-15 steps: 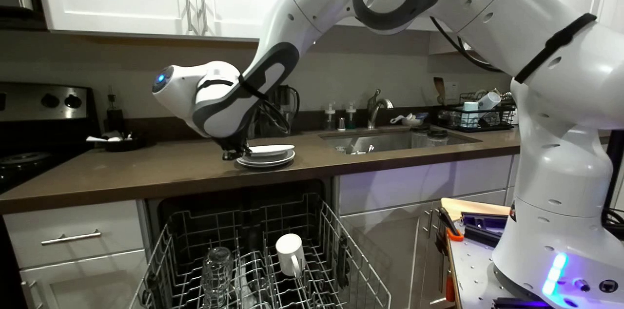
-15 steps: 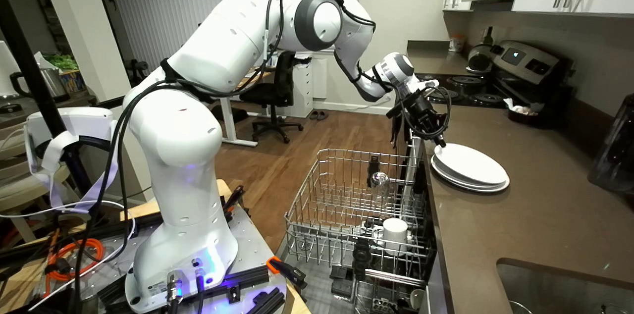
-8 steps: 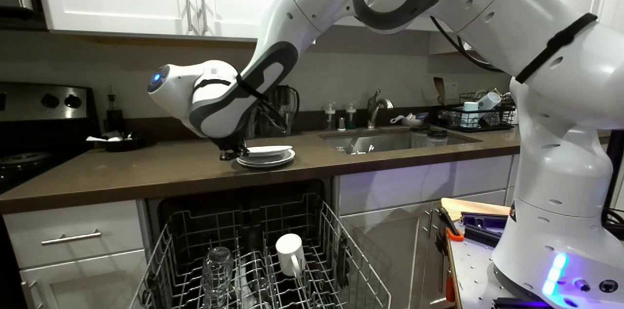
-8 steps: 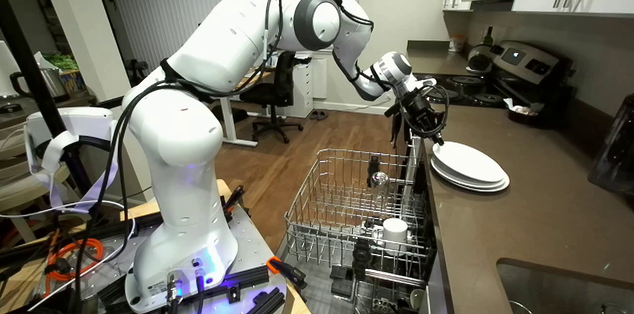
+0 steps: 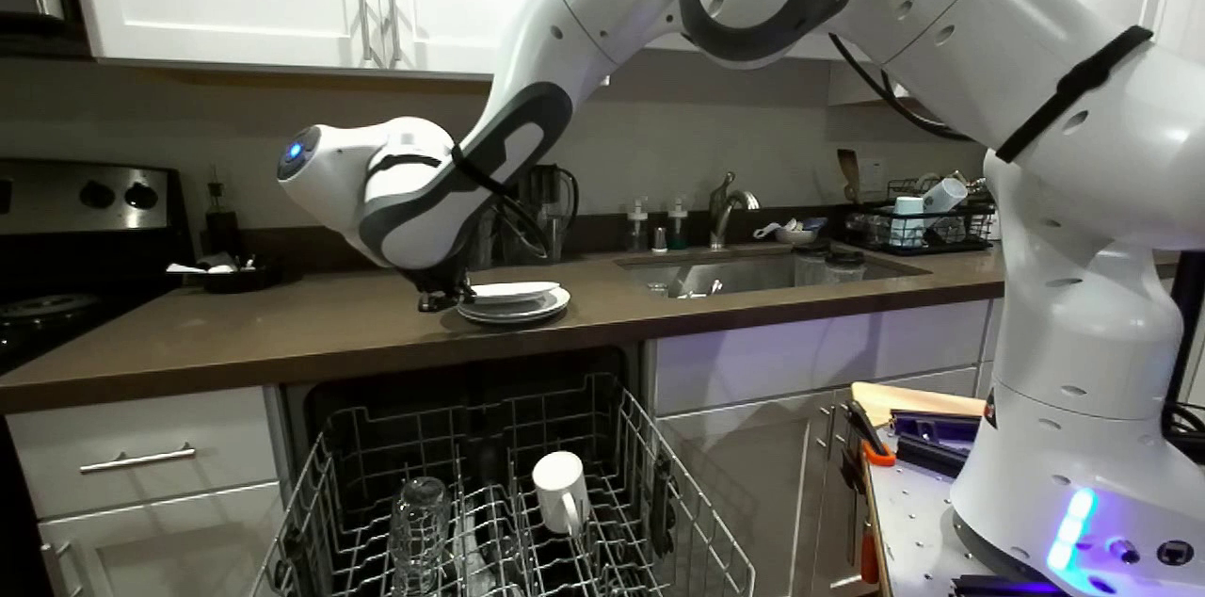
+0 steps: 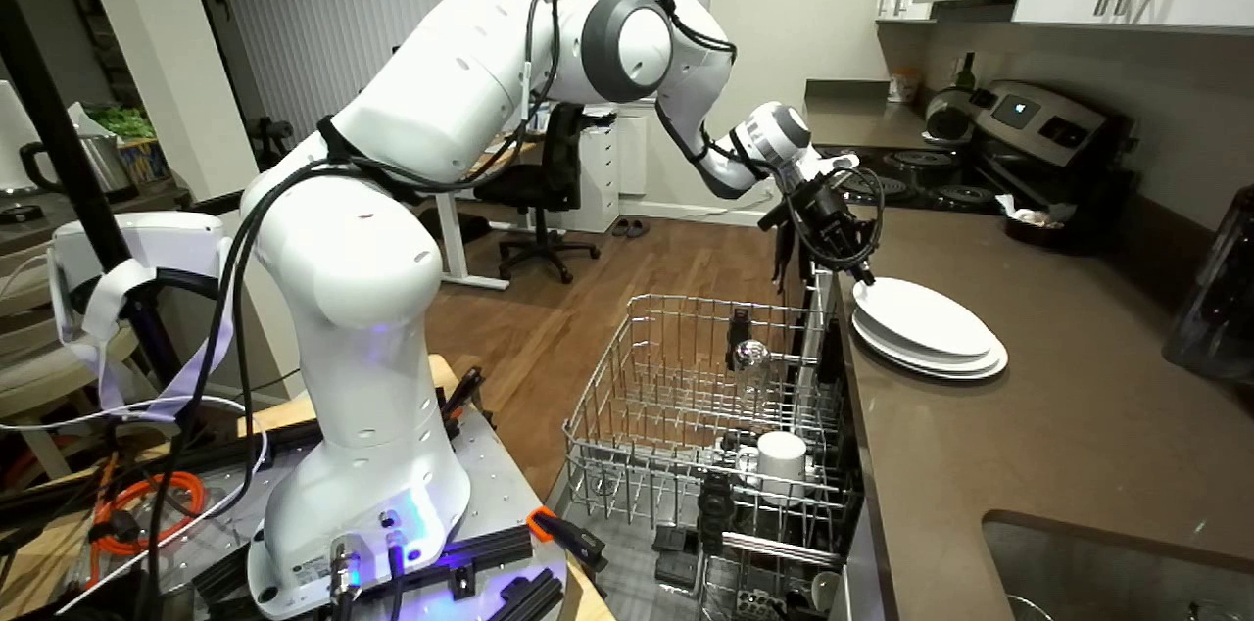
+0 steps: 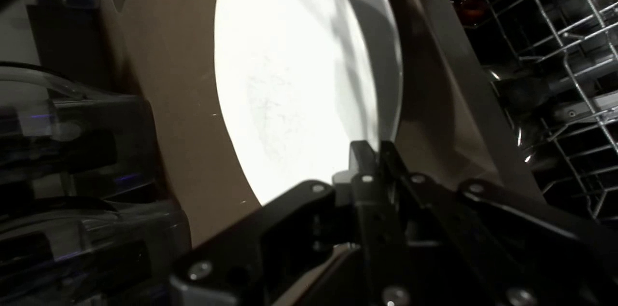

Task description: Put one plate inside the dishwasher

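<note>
Narrowly pinched — a white plate [image 6: 921, 315]

Shallow and round, it sits over lower plates [image 5: 532, 306] on the smooth brown countertop [image 6: 1078, 406]. The angular black gripper [image 7: 375, 147] holds the plate's rim — fingers [image 7: 362, 156] almost together. Below, the grey wire rack [image 5: 684, 475] of the dishwasher [image 5: 424, 380] carries a clear glass [image 5: 421, 512] and white mug [image 5: 559, 484].

Your arm [image 6: 490, 63] rises from its base [image 6: 353, 503], arches over and slopes down to the wrist [image 6: 776, 136]. From there your pincer [image 7: 376, 151] slants downward, its fingers [image 7: 361, 155] pinched together (the wrist view shows only a slim gap between them).
</note>
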